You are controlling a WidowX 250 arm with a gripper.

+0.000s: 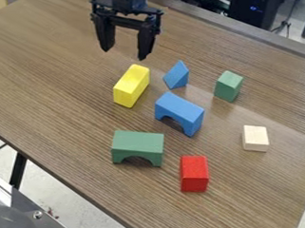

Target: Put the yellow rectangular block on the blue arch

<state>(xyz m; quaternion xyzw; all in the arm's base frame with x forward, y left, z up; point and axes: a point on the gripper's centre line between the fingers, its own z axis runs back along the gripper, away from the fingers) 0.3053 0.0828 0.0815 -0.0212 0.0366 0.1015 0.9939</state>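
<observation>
The black end effector [124, 54] is hanging near the top of the view, left of centre, with its two fingers standing wide apart and pointing down. The yellow rectangular block [132, 86] is lying on the wooden worktop [58, 77], below the end effector in the view, its length slanting from upper right to lower left. The blue arch [180, 105] is standing on its two feet to the lower right of the yellow rectangular block, apart from it, its opening facing the lower left. A blue triangular block [177, 75] is resting just above the blue arch in the view, to the right of the yellow rectangular block. A green block [229, 86] is sitting farther right, flat on the worktop. A green arch [137, 142] is standing to the lower left of the blue arch, its opening facing the bottom of the view. A red block [194, 173] is lying to the lower right of the green arch, and a pale wooden block [255, 138] is resting off to the right, between the green block's level and the red block's
</observation>
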